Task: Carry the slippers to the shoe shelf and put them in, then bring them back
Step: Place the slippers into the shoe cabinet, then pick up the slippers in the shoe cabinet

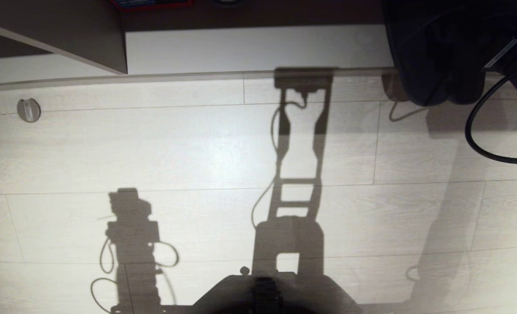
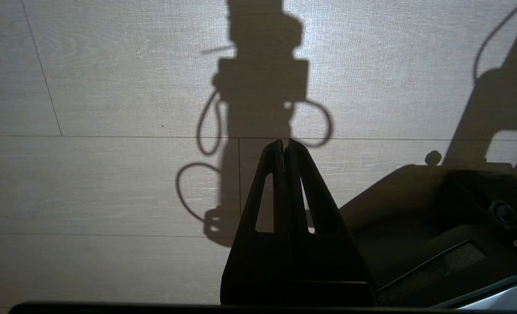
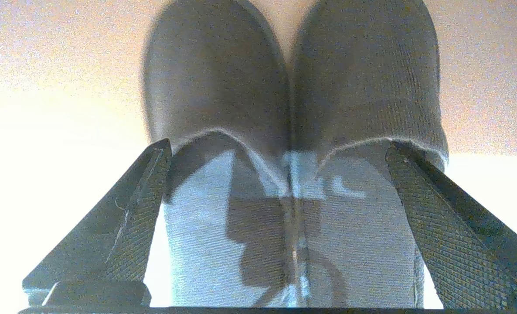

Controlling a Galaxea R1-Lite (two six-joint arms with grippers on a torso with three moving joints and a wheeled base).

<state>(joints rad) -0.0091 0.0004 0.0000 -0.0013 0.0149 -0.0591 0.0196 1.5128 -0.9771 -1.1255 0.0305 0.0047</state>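
Before me is the pale wooden floor (image 1: 175, 152), and at its far edge the shoe shelf (image 1: 258, 48) with its pale bottom board and thin front lip. The slippers (image 3: 291, 100) lie side by side on that board, at my right, toes pointing away from me. My right gripper (image 3: 280, 174) stands wide and released, one finger at each outer side of the pair. My left gripper (image 2: 284, 146) hangs over the floor, clenched on nothing

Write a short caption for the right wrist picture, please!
The open right gripper straddles the pair of slippers, which lie side by side.
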